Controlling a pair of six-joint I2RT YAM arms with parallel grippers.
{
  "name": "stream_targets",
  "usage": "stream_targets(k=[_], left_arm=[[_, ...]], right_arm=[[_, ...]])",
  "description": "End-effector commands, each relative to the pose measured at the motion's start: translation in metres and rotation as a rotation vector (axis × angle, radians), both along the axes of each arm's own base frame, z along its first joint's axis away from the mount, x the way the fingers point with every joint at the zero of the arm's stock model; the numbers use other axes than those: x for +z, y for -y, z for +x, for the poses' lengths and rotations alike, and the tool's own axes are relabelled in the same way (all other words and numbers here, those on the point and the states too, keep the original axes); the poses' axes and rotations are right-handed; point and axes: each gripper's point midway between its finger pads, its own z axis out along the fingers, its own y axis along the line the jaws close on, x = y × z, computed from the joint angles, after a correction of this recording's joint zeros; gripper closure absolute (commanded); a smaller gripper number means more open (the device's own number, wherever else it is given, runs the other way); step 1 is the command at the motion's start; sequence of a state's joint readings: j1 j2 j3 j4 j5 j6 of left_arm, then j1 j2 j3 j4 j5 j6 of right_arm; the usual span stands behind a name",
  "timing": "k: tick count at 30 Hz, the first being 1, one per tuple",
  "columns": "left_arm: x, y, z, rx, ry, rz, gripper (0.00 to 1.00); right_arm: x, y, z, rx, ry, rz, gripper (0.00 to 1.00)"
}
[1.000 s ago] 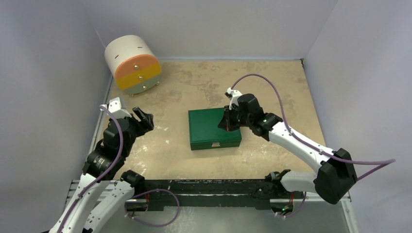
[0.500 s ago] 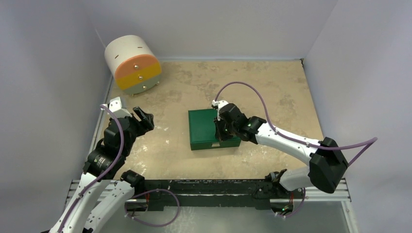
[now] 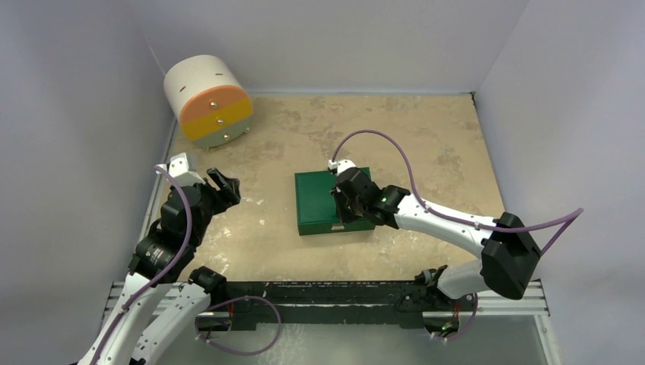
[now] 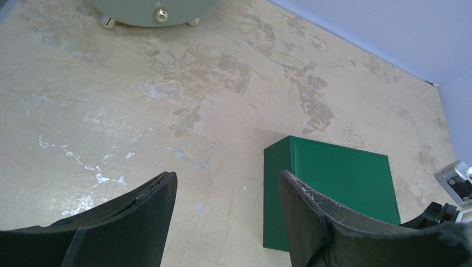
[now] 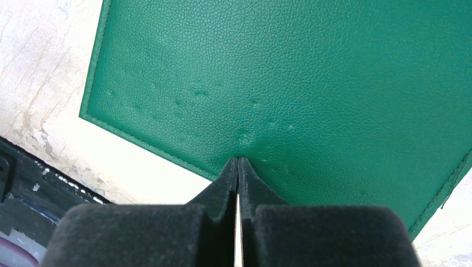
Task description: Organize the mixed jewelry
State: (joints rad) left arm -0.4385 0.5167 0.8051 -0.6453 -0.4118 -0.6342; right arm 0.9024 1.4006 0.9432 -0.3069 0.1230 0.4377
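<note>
From the right wrist and from above we see the right gripper [image 5: 238, 162] clenched over the green box [image 5: 289, 72]. The left gripper [image 4: 227, 178] is released at 9 o'clock.

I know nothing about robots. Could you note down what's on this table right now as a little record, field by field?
Table: mottled beige top, pale walls around it
Green box: middle of the table, lid closed
Round drawer case: far left corner, white body, orange and yellow drawer fronts
Jewelry: none in view
Left jaws: open, empty, above bare table to the left of the box
Right jaws: shut, nothing between them, tips at the box lid near its front edge
</note>
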Motion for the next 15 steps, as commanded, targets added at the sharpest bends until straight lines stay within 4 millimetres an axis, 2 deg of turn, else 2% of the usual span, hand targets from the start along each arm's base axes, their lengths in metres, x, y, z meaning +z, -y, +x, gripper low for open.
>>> stream_targets(k=[1,7,12,13,15], left_arm=[[0.012,0.001,0.005,-0.008,0.049,-0.007,0.33],[0.011,0.002,0.005,-0.009,0.047,-0.007,0.33],[0.013,0.001,0.004,-0.009,0.053,-0.010,0.33],[0.013,0.001,0.003,-0.009,0.054,-0.011,0.33],[0.013,0.001,0.003,-0.008,0.057,-0.013,0.33]], right_arm=[[-0.032,0.020,-0.012,-0.046,-0.068,-0.124,1.00],[-0.004,0.007,-0.002,-0.062,-0.016,-0.046,1.00],[0.024,0.012,0.006,-0.101,0.047,-0.016,0.96],[0.032,0.014,0.009,-0.114,0.075,-0.011,0.94],[0.045,0.020,0.016,-0.144,0.126,-0.007,0.77]])
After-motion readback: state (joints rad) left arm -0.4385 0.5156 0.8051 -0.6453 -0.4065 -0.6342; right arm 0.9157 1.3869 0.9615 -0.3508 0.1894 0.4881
